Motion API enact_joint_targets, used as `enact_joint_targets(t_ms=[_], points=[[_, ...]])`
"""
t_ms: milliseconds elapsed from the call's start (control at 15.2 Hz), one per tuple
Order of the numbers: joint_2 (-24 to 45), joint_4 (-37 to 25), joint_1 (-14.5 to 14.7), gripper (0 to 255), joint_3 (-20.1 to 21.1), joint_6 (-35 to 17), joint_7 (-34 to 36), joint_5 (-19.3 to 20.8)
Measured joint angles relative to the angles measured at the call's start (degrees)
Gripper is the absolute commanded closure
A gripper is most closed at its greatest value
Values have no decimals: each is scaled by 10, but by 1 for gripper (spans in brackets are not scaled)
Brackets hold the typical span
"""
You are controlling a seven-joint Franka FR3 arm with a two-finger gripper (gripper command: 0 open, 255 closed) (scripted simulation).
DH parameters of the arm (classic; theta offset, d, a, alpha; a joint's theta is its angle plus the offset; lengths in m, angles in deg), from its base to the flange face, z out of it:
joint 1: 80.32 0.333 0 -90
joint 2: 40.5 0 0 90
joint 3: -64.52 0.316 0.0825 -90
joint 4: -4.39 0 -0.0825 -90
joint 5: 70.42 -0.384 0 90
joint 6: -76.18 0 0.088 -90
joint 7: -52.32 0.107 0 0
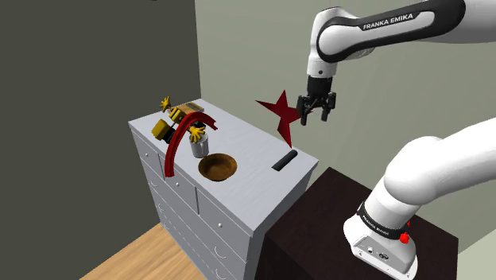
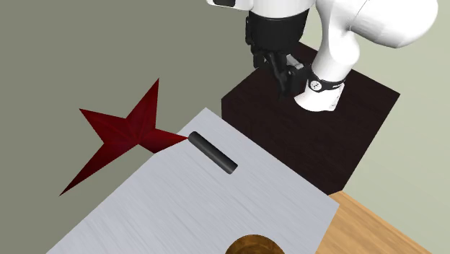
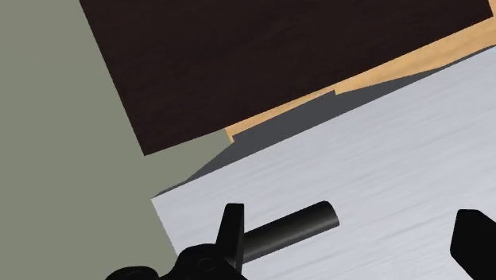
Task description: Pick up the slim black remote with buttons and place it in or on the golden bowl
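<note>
The slim black remote (image 1: 284,160) lies flat near the corner of the grey dresser top (image 1: 246,187) closest to the robot stand. A brown-gold bowl (image 1: 217,167) sits on the same top, a short way toward the shoulder view's left. My gripper (image 1: 316,111) hangs open well above the remote, holding nothing. In the wrist view the remote (image 3: 286,231) lies below, next to one of the fingers (image 3: 232,235), with the gripper (image 3: 354,239) spread wide. The second exterior view has the remote (image 2: 213,152) beside a star tip, the gripper (image 2: 283,74) above the stand, and the bowl (image 2: 252,245) at the lower edge.
A dark red star (image 1: 278,107) decorates the wall behind the dresser. A red arch (image 1: 181,141), a small cup (image 1: 198,146) and yellow-black toys (image 1: 171,119) crowd the dresser's far end. The dark stand (image 2: 310,123) adjoins the dresser; wood floor (image 1: 135,258) lies below.
</note>
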Motion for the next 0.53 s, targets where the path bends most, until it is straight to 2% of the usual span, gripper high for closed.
enact_joint_targets(t_ms=[528], points=[[143, 29, -39, 0, -3, -183, 152, -60]])
